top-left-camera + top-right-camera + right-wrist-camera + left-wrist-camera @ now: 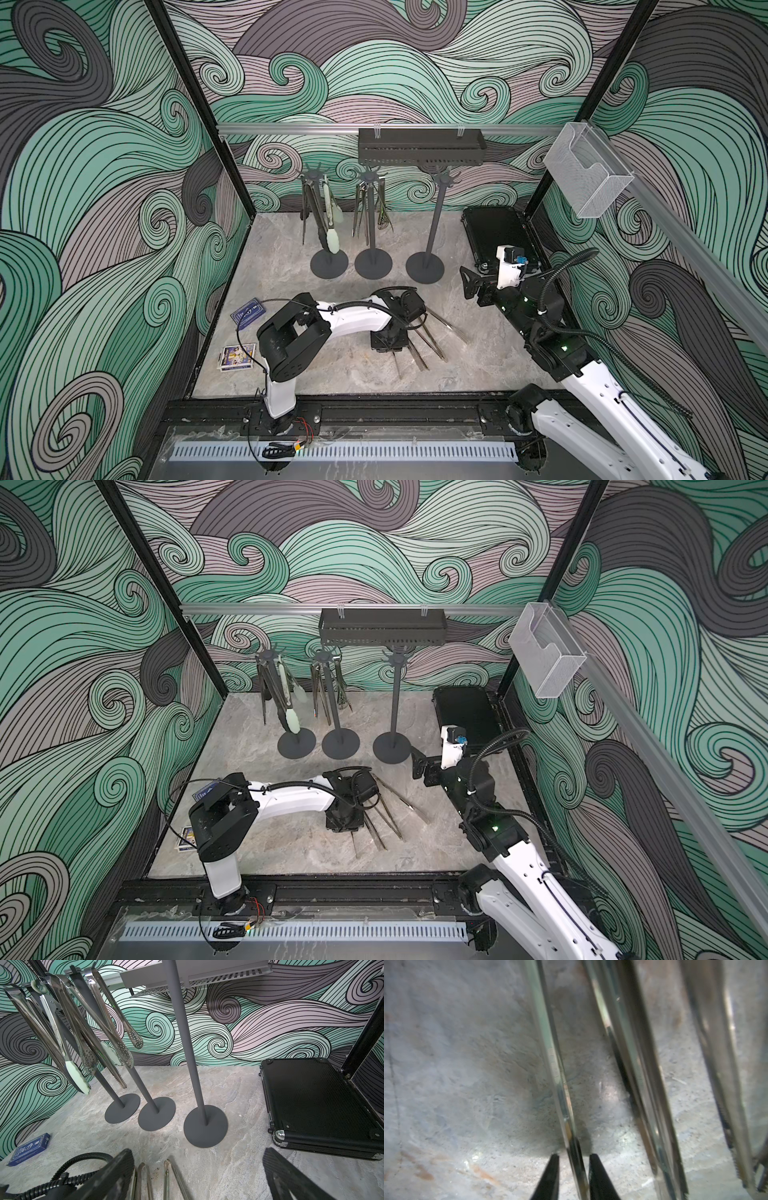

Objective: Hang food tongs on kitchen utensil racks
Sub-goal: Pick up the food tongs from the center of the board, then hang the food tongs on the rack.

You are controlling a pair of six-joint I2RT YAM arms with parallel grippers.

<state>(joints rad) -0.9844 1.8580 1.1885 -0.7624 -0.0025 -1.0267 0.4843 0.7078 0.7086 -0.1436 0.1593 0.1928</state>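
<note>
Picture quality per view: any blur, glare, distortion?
Left wrist view: blurred, steel tongs streaked, bright glare patches on the table near the left tool. Right wrist view: sharp, but wide-angle distortion tilts the utensil racks. Both top views: evenly lit, mildly soft.

Both top views: mounted high on the robot's side, tilted down toward the back wall. Far off; whole tabletop and utensil racks in frame. Framing nearly equal, small sideways offset.

Left wrist view: very close, facing down at the tabletop. Steel tongs blurred, left end effector at frame edge.

Right wrist view: well above the tabletop, facing the back wall. Shares utensil racks and black case with both top views.
</note>
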